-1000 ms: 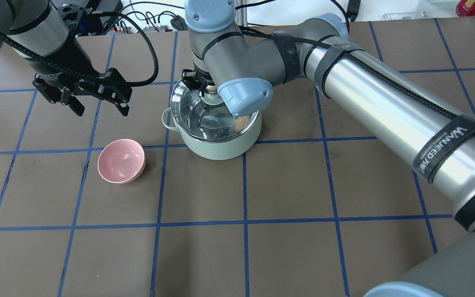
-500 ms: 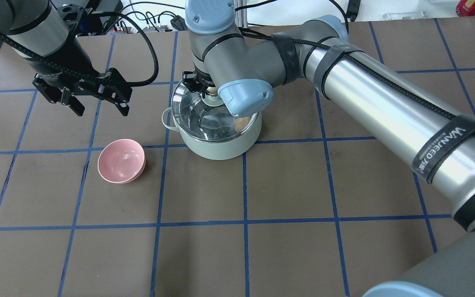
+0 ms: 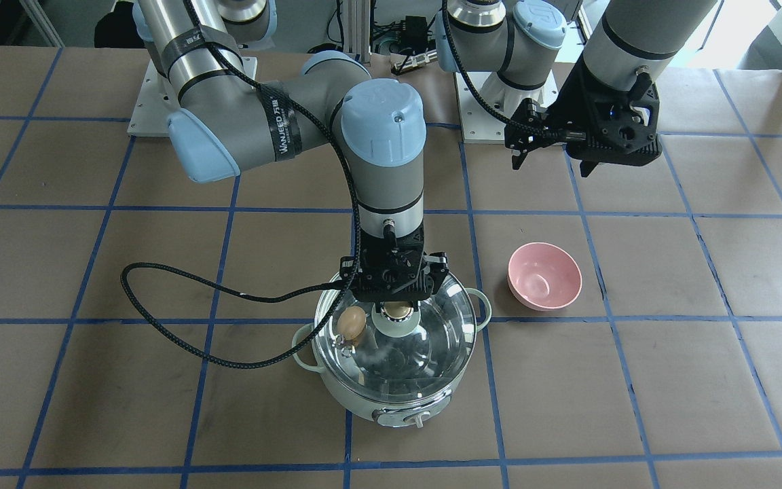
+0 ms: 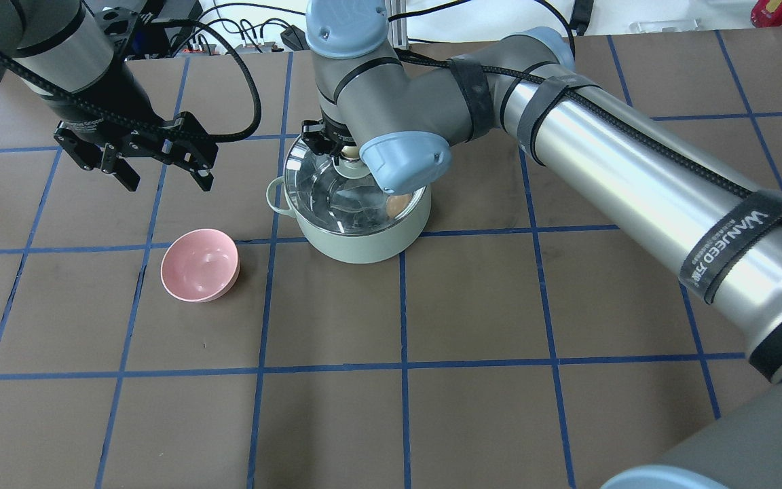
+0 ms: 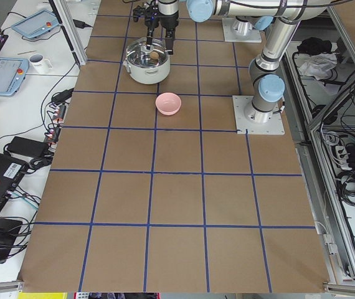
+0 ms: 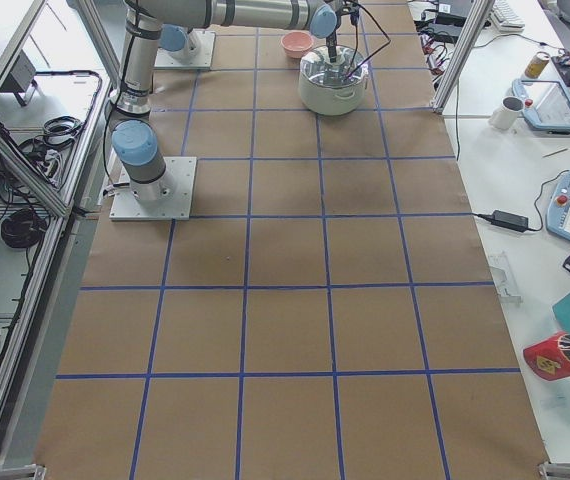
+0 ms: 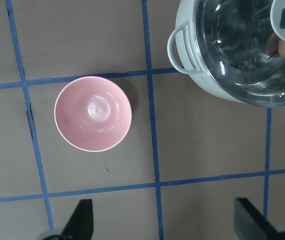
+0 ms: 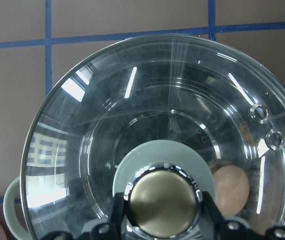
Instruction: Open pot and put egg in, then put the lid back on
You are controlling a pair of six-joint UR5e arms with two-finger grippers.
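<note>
The mint-green pot stands mid-table, its control knob facing away from the robot. The brown egg lies inside it and shows through the glass in the overhead view and the right wrist view. The clear glass lid covers the pot's mouth. I cannot tell whether it rests on the rim or hangs just above it. My right gripper is shut on the lid's beige-gold knob. My left gripper is open and empty, hovering left of the pot.
A pink bowl sits empty on the brown mat left of the pot and shows below my left gripper in the left wrist view. Blue tape lines grid the mat. Cables lie at the table's far edge.
My right gripper and the lid have barely moved. The left arm and the bowl have not moved.
</note>
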